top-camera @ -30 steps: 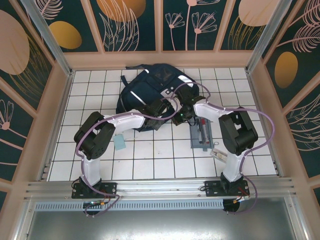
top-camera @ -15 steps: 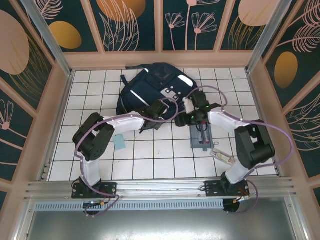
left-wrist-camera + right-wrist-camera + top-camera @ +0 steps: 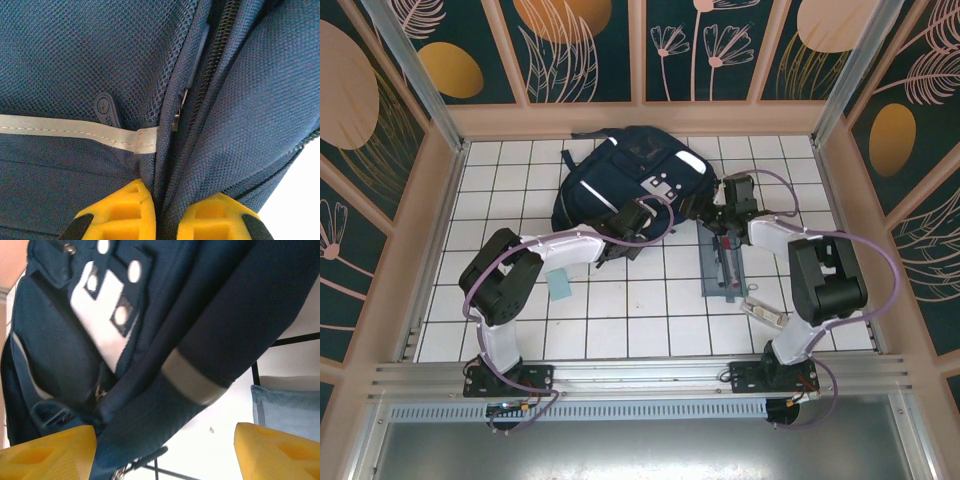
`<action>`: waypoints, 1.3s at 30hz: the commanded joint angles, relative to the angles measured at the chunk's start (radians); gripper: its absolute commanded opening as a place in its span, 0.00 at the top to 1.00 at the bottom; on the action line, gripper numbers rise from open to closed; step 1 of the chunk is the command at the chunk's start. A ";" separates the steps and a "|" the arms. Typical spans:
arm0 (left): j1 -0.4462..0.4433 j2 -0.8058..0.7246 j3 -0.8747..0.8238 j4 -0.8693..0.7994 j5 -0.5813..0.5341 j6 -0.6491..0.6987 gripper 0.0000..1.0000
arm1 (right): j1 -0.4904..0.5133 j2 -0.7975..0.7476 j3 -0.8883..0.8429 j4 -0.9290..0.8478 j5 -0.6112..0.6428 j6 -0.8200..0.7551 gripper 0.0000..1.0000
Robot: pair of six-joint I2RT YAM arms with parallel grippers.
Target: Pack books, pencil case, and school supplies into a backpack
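The navy backpack [image 3: 625, 180] lies at the back middle of the table. My left gripper [image 3: 636, 222] sits at its near edge, shut on a fold of backpack [image 3: 75, 65] fabric beside the zipper; the yellow fingertips [image 3: 125, 210] pinch the cloth. My right gripper [image 3: 722, 212] hovers between the backpack's right side and the pencil case [image 3: 722, 268], open, with its fingers [image 3: 45, 452] spread wide. A dark part of the backpack [image 3: 150, 340] with a grey band hangs over the gap, ungripped. A red and a black pen [image 3: 725, 252] lie on the case.
A small light-blue flat piece [image 3: 559, 284] lies by the left forearm. A whitish-beige oblong piece [image 3: 764, 313] lies near the right arm's base. The pencil case corner [image 3: 287, 407] shows by the right finger. Wooden walls enclose the white tiled table [image 3: 620, 330].
My right gripper has opened, letting go of the backpack, and swung right and back toward the pencil case. The left gripper has kept its pinch on the backpack.
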 commanded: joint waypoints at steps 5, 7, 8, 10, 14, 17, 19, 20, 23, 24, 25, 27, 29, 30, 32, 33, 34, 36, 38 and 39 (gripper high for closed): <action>0.009 -0.047 -0.039 0.062 0.019 -0.052 0.93 | 0.007 0.104 -0.001 0.309 -0.011 0.204 0.33; 0.009 -0.044 -0.054 0.082 0.004 -0.039 0.93 | 0.006 0.113 0.010 0.327 -0.020 0.208 0.54; 0.010 -0.041 -0.060 0.092 -0.007 -0.031 0.93 | 0.006 0.118 0.018 0.324 -0.028 0.204 0.67; 0.011 -0.029 -0.068 0.116 -0.032 -0.013 0.93 | 0.006 0.122 0.023 0.323 -0.044 0.204 0.89; 0.038 0.027 -0.024 0.133 -0.114 0.012 0.93 | 0.011 0.073 -0.031 0.364 -0.055 0.252 1.00; 0.094 0.080 0.044 0.142 -0.122 0.012 0.91 | 0.033 0.008 -0.073 0.368 -0.048 0.297 1.00; 0.122 0.106 0.096 0.144 -0.124 0.015 0.86 | 0.060 -0.035 -0.097 0.367 -0.027 0.329 1.00; 0.126 0.113 0.118 0.138 -0.133 0.020 0.84 | 0.072 -0.050 -0.106 0.371 -0.014 0.346 1.00; 0.127 0.104 0.162 0.103 -0.135 0.017 0.70 | 0.114 -0.083 -0.114 0.374 0.041 0.416 1.00; 0.127 0.087 0.164 0.085 -0.120 0.001 0.64 | 0.126 -0.086 -0.115 0.375 0.064 0.451 1.00; 0.127 0.063 0.160 0.066 -0.100 -0.018 0.58 | 0.137 -0.086 -0.116 0.385 0.092 0.486 1.00; 0.127 0.007 0.142 0.022 -0.055 -0.069 0.49 | 0.154 -0.084 -0.128 0.430 0.147 0.557 1.00; 0.126 -0.059 0.109 -0.016 0.007 -0.124 0.43 | 0.167 -0.071 -0.132 0.465 0.192 0.628 1.00; 0.125 -0.094 0.088 -0.034 0.051 -0.155 0.41 | 0.174 -0.060 -0.131 0.486 0.209 0.661 1.00; 0.126 -0.156 0.053 -0.062 0.146 -0.229 0.37 | 0.187 -0.044 -0.115 0.496 0.241 0.708 1.00; 0.124 -0.199 0.027 -0.055 0.213 -0.268 0.37 | 0.196 -0.038 -0.100 0.492 0.258 0.722 1.00; 0.123 -0.231 -0.007 -0.028 0.276 -0.315 0.37 | 0.205 -0.032 -0.084 0.484 0.272 0.731 1.00; 0.115 -0.273 -0.071 0.050 0.362 -0.383 0.37 | 0.220 -0.025 -0.053 0.469 0.290 0.744 1.00; 0.108 -0.289 -0.110 0.101 0.373 -0.428 0.37 | 0.232 -0.019 -0.033 0.465 0.298 0.759 1.00; 0.106 -0.289 -0.124 0.131 0.372 -0.441 0.37 | 0.236 -0.017 -0.025 0.464 0.299 0.769 1.00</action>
